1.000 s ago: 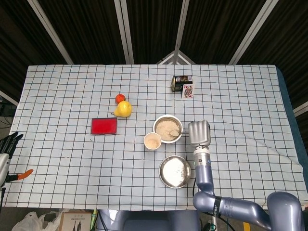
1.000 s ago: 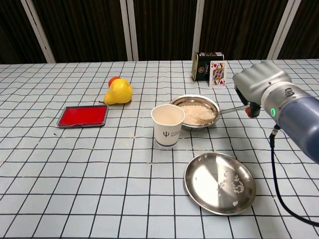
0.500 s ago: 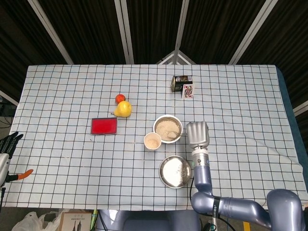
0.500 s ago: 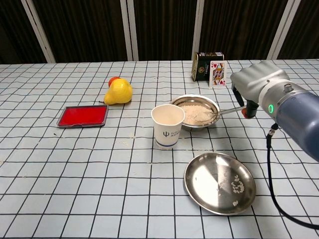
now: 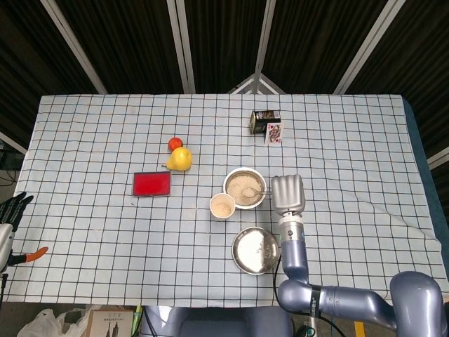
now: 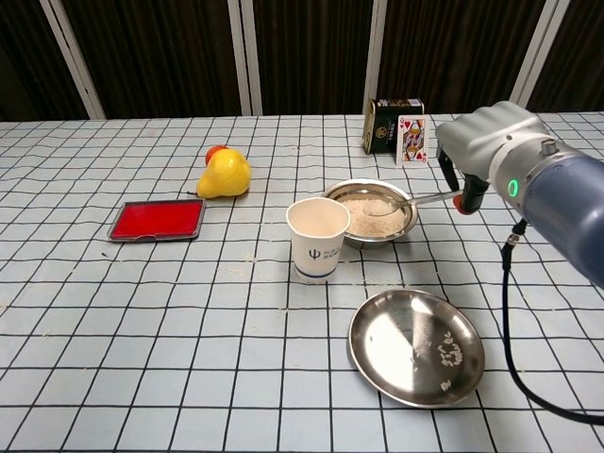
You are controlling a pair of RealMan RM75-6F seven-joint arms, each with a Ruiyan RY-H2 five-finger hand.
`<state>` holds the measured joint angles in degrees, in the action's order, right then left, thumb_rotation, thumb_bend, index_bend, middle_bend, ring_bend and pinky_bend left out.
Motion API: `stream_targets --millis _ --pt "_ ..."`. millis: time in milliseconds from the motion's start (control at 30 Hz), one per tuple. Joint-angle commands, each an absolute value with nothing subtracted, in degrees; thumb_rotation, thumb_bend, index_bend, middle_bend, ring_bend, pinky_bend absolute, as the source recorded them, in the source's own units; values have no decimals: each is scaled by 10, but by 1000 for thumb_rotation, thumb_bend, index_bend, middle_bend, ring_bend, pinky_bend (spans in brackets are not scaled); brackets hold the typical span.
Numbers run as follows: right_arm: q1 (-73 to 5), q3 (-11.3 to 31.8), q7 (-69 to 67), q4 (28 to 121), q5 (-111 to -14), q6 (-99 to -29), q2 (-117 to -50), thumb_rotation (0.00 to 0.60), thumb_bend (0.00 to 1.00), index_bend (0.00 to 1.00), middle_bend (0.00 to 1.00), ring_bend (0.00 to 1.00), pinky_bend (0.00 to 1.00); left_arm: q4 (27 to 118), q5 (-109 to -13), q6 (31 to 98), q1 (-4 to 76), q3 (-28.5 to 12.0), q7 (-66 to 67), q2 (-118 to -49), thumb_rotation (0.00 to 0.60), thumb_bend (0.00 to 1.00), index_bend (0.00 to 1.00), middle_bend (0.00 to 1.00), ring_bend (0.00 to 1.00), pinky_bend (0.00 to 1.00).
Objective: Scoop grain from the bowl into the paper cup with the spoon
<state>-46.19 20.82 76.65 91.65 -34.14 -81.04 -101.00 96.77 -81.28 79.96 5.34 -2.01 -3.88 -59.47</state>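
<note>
A steel bowl of pale grain stands mid-table. Just left of it and nearer me is a white paper cup with some grain inside. My right hand holds the handle of a metal spoon to the right of the bowl. The spoon's bowl carries grain and hovers just above the grain heap. My left hand shows as dark fingers at the far left edge of the head view, away from everything.
An empty steel plate with a few stray grains lies in front of the bowl. A red tray, a yellow pear and a small red fruit sit left. A card box stands at the back.
My right hand has risen a little and lifted the spoon, so its loaded tip now sits above the grain rather than dug into it.
</note>
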Motion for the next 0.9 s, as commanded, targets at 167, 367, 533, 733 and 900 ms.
stream_targets --millis 167,367,533,733,900 --pt "-473 212 771 938 -331 -826 -1002 600 582 737 936 1000 924 969 -812 799 54 -20 -39 -594 600 0 0 0 0 0" --pt "-482 208 771 934 -313 -832 -1006 600 583 737 936 1000 924 969 -814 800 53 -19 -41 -593 600 0 0 0 0 0" --pt "-486 202 766 926 -308 -832 -1008 600 583 738 936 1000 924 969 -813 798 53 -20 -42 -593 600 0 0 0 0 0" --pt "-488 199 759 921 -302 -831 -1009 600 583 747 936 1000 924 969 -813 797 54 -20 -43 -593 600 0 0 0 0 0" --pt "-492 200 756 926 -299 -833 -1008 600 582 747 936 1000 924 969 -812 797 54 -20 -44 -593 600 0 0 0 0 0"
